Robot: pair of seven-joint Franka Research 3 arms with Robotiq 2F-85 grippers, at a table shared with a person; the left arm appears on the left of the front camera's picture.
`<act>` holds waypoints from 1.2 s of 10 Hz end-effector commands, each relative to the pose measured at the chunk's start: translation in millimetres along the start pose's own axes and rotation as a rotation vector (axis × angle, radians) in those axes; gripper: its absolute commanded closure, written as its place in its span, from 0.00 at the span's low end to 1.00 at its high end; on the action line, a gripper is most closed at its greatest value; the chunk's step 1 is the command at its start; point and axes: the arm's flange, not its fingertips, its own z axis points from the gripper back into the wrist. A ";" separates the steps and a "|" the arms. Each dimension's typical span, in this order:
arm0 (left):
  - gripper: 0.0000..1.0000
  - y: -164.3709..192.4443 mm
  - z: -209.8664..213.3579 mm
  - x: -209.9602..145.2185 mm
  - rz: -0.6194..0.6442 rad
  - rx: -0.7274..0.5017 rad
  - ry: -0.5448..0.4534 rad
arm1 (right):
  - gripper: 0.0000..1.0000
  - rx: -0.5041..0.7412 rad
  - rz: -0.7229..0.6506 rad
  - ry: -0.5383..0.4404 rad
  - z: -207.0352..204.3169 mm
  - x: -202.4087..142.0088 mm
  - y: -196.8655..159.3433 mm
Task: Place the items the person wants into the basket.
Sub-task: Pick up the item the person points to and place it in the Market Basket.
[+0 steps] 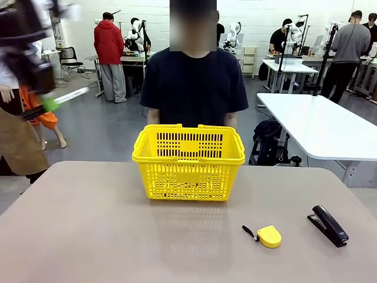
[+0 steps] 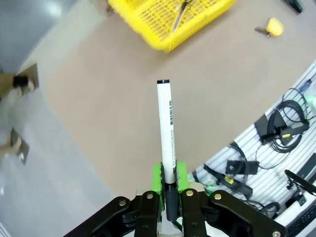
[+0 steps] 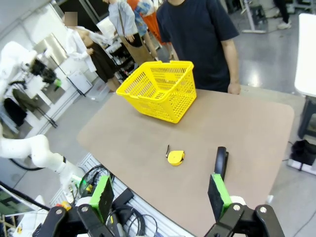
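Observation:
My left gripper [image 2: 169,175] is shut on a marker [image 2: 166,126] with a white barrel and a black cap, which sticks straight out past the green pads. In the front view this gripper [image 1: 50,105] hangs high at the far left, motion-blurred, well away from the yellow basket [image 1: 188,171]. The basket stands at the table's far middle, in front of the person [image 1: 194,82] in a dark T-shirt. A thin dark pen [image 2: 180,15] lies inside the basket [image 2: 163,29]. Over the near table edge, my right gripper [image 3: 160,197] is open with nothing between its fingers.
A round yellow tape measure [image 1: 269,236] and a black stapler [image 1: 327,224] lie at the near right of the table [image 1: 88,224]. Cables hang on a panel [image 2: 276,148] below the table's near edge. Other people and white tables are behind.

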 end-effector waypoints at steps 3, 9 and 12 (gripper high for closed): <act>0.86 -22.9 -47.1 174.4 -0.417 -0.143 0.153 | 0.00 0.019 0.014 -0.020 -1.1 2.4 1.0; 0.86 -83.7 -168.5 272.1 -0.506 -0.040 0.204 | 0.00 0.019 0.014 -0.020 -1.1 2.4 1.0; 0.86 -78.1 -206.4 283.5 -0.498 0.024 0.224 | 0.00 0.019 0.014 -0.020 -1.1 2.4 1.0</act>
